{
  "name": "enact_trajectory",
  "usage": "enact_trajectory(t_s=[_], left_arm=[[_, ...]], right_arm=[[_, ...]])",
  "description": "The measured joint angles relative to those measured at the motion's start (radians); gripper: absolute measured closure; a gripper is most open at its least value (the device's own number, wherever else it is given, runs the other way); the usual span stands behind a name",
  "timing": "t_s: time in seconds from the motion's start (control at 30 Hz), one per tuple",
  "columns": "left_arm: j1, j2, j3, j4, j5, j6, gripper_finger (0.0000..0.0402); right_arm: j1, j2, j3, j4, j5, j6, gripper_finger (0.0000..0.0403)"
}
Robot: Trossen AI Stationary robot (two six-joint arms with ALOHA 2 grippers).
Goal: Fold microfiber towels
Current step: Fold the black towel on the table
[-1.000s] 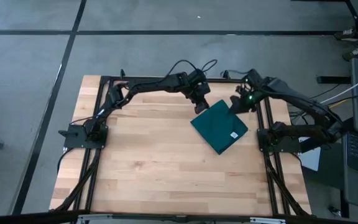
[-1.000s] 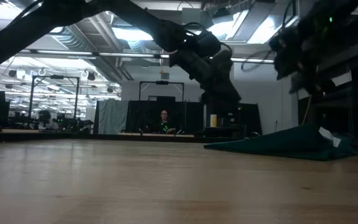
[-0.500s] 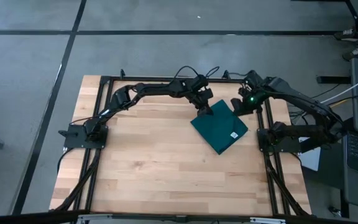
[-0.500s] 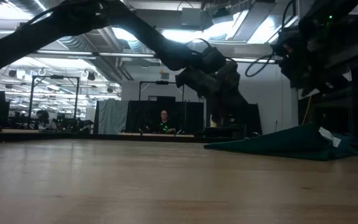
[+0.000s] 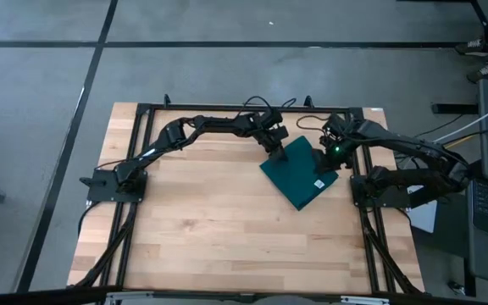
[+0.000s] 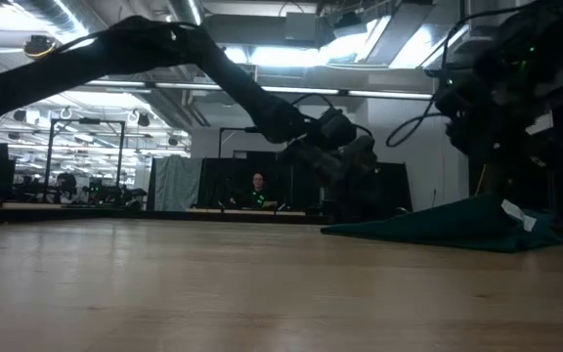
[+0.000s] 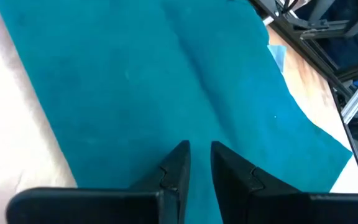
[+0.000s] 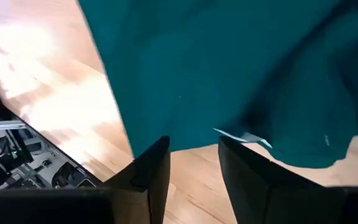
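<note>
The teal towel [image 5: 300, 174] is lying folded near the table's far right corner, between both arms, with the left gripper [image 5: 275, 146] hanging over its far left edge, fingers nearly closed, and the right gripper [image 5: 330, 158], fingers apart, seemingly empty, beside its right corner.

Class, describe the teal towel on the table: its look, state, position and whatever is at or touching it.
The microfiber towel is dark teal, plain and soft-looking, with a small white tag. It lies folded, set diagonally on the wooden table toward its right far side, one end slightly raised in the low view. The left gripper is at its far left corner, fingers nearly together; the right gripper, open, is at its right edge.
</note>
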Motion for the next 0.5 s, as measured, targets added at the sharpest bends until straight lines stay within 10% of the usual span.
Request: enact_trajectory(t_s=[0.5], left_arm=[[0.003, 0.007, -0.001, 0.038, 0.000, -0.030, 0.0343]], right_arm=[[0.006, 0.001, -0.194, 0.329, -0.004, 0.176, 0.0262]])
